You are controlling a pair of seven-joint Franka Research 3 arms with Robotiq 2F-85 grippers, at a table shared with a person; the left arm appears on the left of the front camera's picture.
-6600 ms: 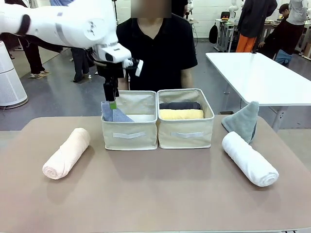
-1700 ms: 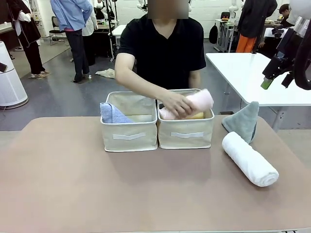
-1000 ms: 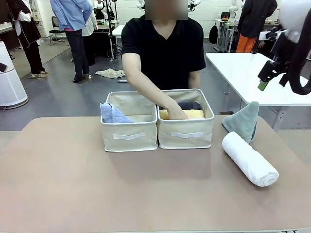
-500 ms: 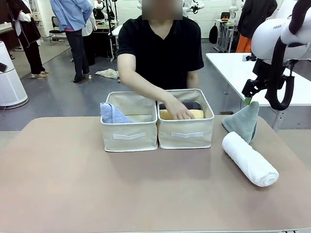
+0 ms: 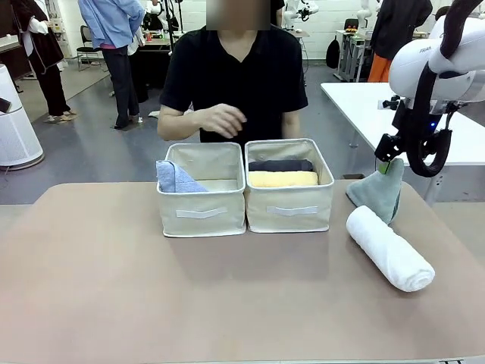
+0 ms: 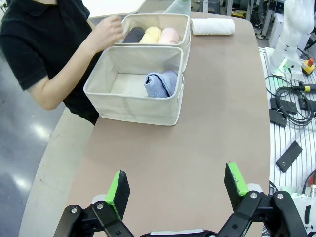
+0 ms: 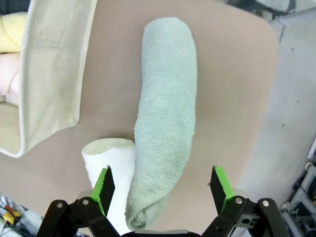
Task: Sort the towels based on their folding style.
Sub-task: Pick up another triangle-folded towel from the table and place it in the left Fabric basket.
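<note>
Right gripper (image 7: 163, 183), fingers spread, hovers over the teal towel (image 7: 165, 98) near the table's (image 5: 227, 303) far right corner, beside the white roll (image 7: 111, 160). Left gripper (image 6: 177, 185) spread, empty.

The floor (image 5: 91, 152) is grey and smooth. A brown table (image 5: 227, 303) with round corners takes the place from 3 to 9 o'clock. At 2 o'clock stands a white table (image 5: 394, 114). At 9 o'clock is a white round appliance (image 5: 15, 129). Far at 12 o'clock the wall (image 5: 322, 30) is white.
</note>
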